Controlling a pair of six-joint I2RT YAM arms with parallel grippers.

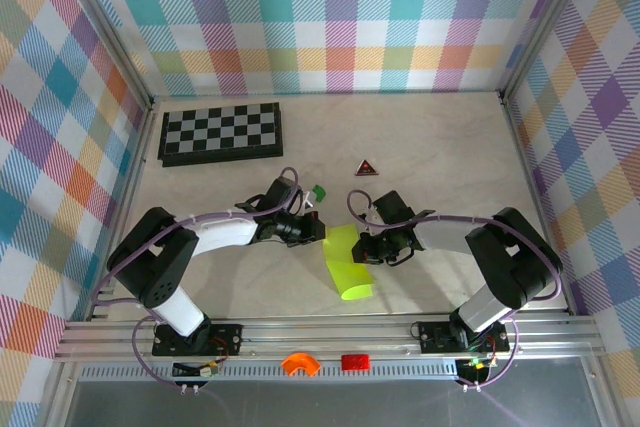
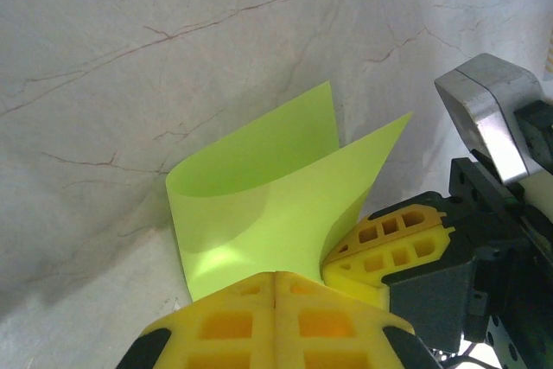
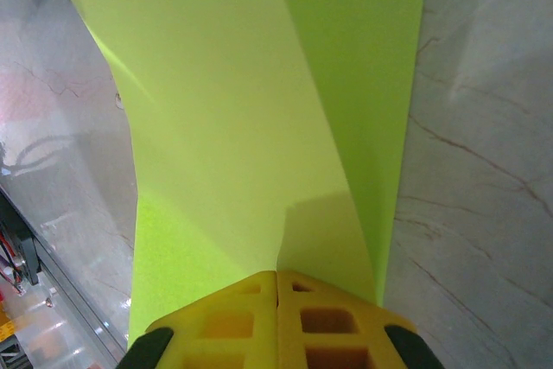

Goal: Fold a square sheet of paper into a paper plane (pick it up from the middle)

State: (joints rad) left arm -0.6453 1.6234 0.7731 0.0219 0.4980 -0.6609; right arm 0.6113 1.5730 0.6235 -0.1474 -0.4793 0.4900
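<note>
The lime yellow-green sheet of paper (image 1: 348, 269) is bent over on itself into a loose curl, its rounded end toward the table's near edge. My left gripper (image 1: 322, 232) is shut on the sheet's far left edge. In the left wrist view the paper (image 2: 268, 187) rises in a curved loop from the closed left gripper (image 2: 276, 276), and the right gripper's yellow fingers (image 2: 397, 244) press in beside it. My right gripper (image 1: 362, 247) is shut on the far right edge. In the right wrist view the paper (image 3: 242, 110) fans out from the closed right gripper (image 3: 276, 274).
A black-and-white checkerboard (image 1: 222, 133) lies at the back left. A tiny green block (image 1: 318, 190) and a dark red triangle (image 1: 367, 168) sit just beyond the grippers. An orange piece (image 1: 299, 363) and a red piece (image 1: 355, 361) rest on the front rail. Plaid walls enclose the table.
</note>
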